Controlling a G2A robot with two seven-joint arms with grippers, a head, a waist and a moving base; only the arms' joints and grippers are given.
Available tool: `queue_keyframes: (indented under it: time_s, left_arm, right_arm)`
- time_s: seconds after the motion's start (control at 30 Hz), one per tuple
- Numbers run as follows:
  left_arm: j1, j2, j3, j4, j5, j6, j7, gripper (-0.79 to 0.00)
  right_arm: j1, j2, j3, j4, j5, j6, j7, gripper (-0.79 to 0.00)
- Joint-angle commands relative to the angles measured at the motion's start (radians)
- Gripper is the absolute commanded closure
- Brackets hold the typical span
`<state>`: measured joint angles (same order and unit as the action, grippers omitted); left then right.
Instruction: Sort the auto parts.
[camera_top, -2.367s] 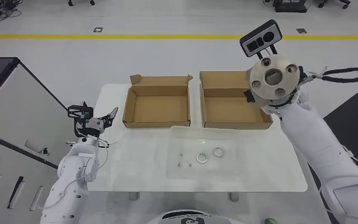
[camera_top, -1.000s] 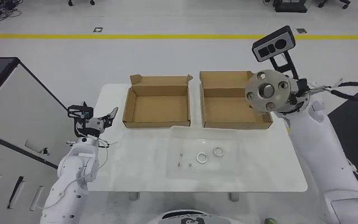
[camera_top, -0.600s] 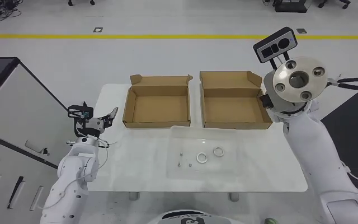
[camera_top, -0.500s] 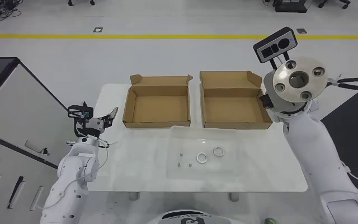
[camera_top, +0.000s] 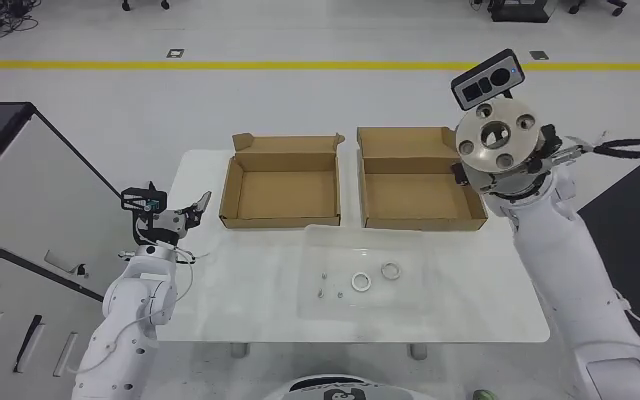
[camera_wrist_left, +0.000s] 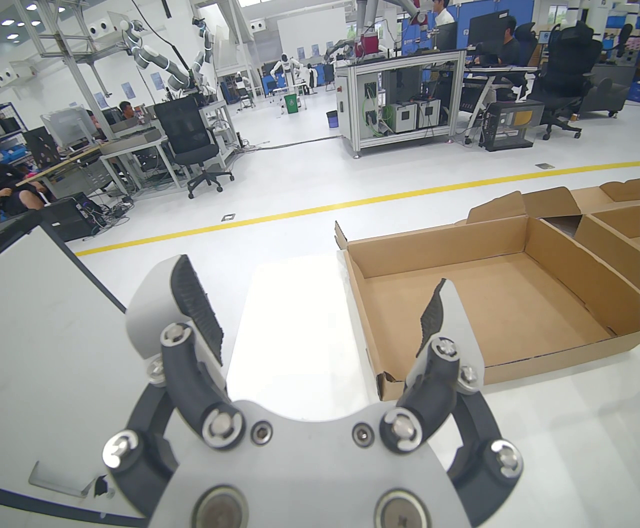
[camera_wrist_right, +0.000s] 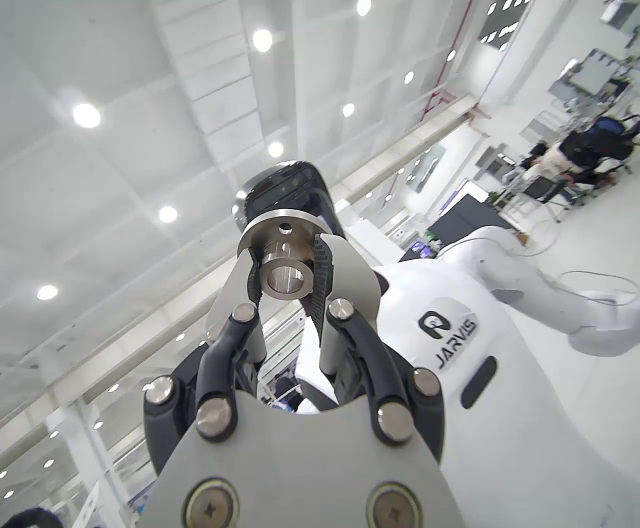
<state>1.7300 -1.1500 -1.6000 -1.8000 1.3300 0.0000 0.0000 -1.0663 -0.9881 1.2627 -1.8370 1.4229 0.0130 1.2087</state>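
The right gripper (camera_wrist_right: 284, 272) is closed on the short neck of a metal flanged hub (camera_wrist_right: 272, 222), 1 pad on each side, and it points upward toward the ceiling. In the top view the round flange with its bolt holes faces the camera, high above the far right corner of the right cardboard box (camera_top: 410, 162).

In the last 2 seconds the hub has swung outward, past the right edge of this box, and has now come back over the corner; its face has also turned a little each time. I think this is an inspection in front of the head camera, so the part is not sorted yet and the choice of box is still to be made.

The left gripper (camera_wrist_left: 315, 305) is wide open and holds nothing. It has not moved and rests at the left edge of the table (camera_top: 250, 290), just beside the left cardboard box (camera_top: 282, 160). Both boxes look empty.

Nearer the robot, a clear tray (camera_top: 420, 300) holds a bigger ring (camera_top: 359, 283), a thinner ring (camera_top: 391, 270) and some small screws (camera_top: 329, 291), all waiting.
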Motion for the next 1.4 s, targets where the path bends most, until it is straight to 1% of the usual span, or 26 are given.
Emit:
queue_keyframes:
  time_s: [0.0, 0.1, 0.13, 0.2, 0.27, 0.4, 0.53, 0.6, 0.7, 0.9, 1.13, 1.23, 1.37]
  left_arm:
    - [0.000, 0.000, 0.000, 0.000, 0.000, 0.000, 0.000, -0.785]
    - [0.000, 0.000, 0.000, 0.000, 0.000, 0.000, 0.000, -0.785]
    - [0.000, 0.000, 0.000, 0.000, 0.000, 0.000, 0.000, -0.785]
    - [0.000, 0.000, 0.000, 0.000, 0.000, 0.000, 0.000, -0.785]
    - [0.000, 0.000, 0.000, 0.000, 0.000, 0.000, 0.000, -0.785]
    - [0.000, 0.000, 0.000, 0.000, 0.000, 0.000, 0.000, -0.785]
    - [0.000, 0.000, 0.000, 0.000, 0.000, 0.000, 0.000, -0.785]
    - [0.000, 0.000, 0.000, 0.000, 0.000, 0.000, 0.000, -0.785]
    - [0.000, 0.000, 0.000, 0.000, 0.000, 0.000, 0.000, -0.785]
    - [0.000, 0.000, 0.000, 0.000, 0.000, 0.000, 0.000, -0.785]
    - [0.000, 0.000, 0.000, 0.000, 0.000, 0.000, 0.000, -0.785]
    - [0.000, 0.000, 0.000, 0.000, 0.000, 0.000, 0.000, -0.785]
    - [0.000, 0.000, 0.000, 0.000, 0.000, 0.000, 0.000, -0.785]
  right_arm:
    - [-0.014, 0.007, 0.039, 0.034, -0.068, 0.022, 0.001, 0.000]
    - [-0.038, 0.022, 0.106, 0.090, -0.199, 0.052, 0.005, 0.000]
    - [-0.042, 0.030, 0.133, 0.107, -0.281, 0.058, 0.006, 0.000]
    - [-0.054, 0.042, 0.183, 0.137, -0.385, 0.073, 0.007, 0.000]
    - [-0.056, 0.058, 0.234, 0.157, -0.557, 0.076, -0.002, 0.000]
    - [-0.046, 0.085, 0.302, 0.165, -0.883, 0.030, -0.005, 0.000]
    - [-0.011, 0.101, 0.297, 0.168, -1.150, -0.023, -0.014, 0.000]
    - [0.020, 0.105, 0.272, 0.182, -1.270, -0.049, -0.026, 0.000]
    - [0.080, 0.104, 0.209, 0.219, -1.404, -0.093, -0.043, 0.000]
    - [0.213, 0.091, 0.032, 0.333, -1.686, -0.172, -0.066, 0.000]
    - [0.341, 0.059, -0.159, 0.495, -1.860, -0.231, -0.050, 0.000]
    - [0.378, 0.045, -0.225, 0.561, -1.929, -0.248, -0.055, 0.000]
    - [0.415, 0.027, -0.292, 0.646, -2.007, -0.243, -0.079, 0.000]
